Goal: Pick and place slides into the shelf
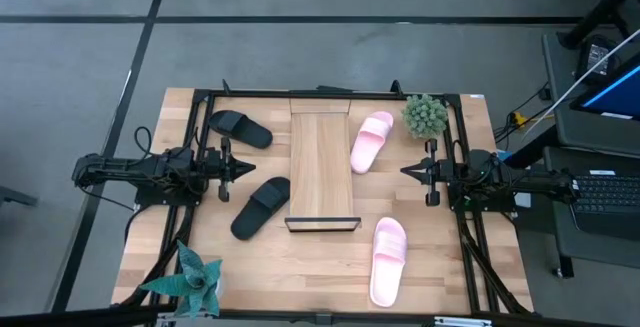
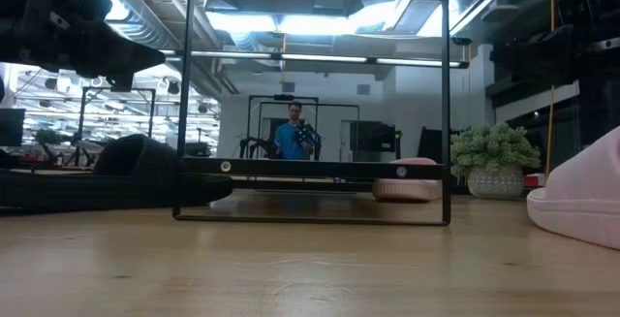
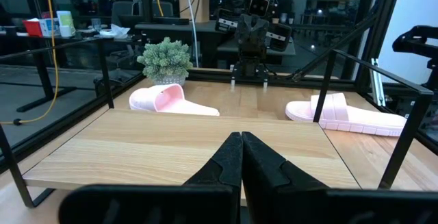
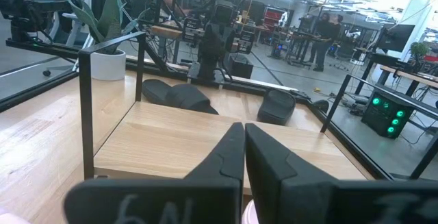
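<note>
Nearest the overhead lens, the shelf point(image 1: 321, 172) is lying bare at the table's middle, its long axis running front to back, and I'm seeing all four slides sitting off it. One black slide point(image 1: 260, 207) is resting angled just beside the shelf's left edge, the other black slide point(image 1: 240, 127) farther back on that side. One pink slide point(image 1: 371, 141) is leaning along the right edge; the second pink slide point(image 1: 388, 260) is lying near the front right. I'm keeping the left gripper point(image 1: 243, 167) pinched fully closed and empty, hovering between the two black slides, so I judge it nearer those. The right gripper point(image 1: 409, 170) is likewise closed on nothing, facing the shelf between the pink pair.
</note>
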